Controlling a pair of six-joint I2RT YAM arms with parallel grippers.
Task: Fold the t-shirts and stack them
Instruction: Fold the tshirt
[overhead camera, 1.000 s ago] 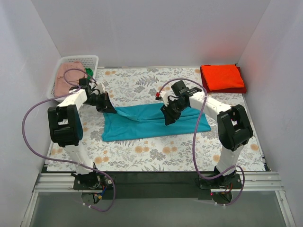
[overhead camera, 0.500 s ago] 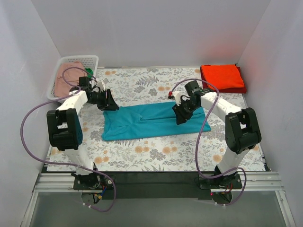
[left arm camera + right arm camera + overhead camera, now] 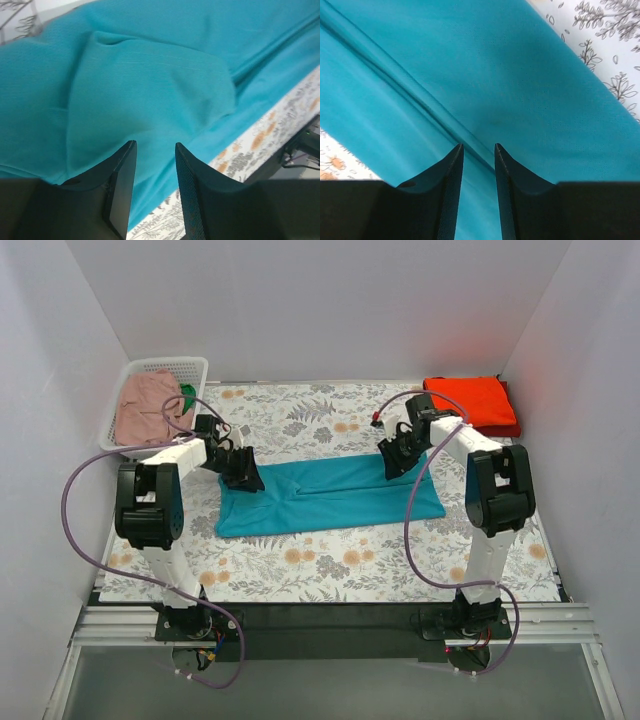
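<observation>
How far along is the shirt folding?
Done: the orange-red shirt lies folded at far right. In hand: the teal shirt is folded into a long band, with the left claw and right claw open over it. Remaining: the pink shirt and a green piece wait in the basket.

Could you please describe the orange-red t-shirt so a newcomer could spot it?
On the floral table cloth, look to the far right corner. The orange-red t-shirt lies there, folded into a flat rectangle; the teal-blue t-shirt lies spread mid-table and the pink t-shirt is heaped in the basket.
</observation>
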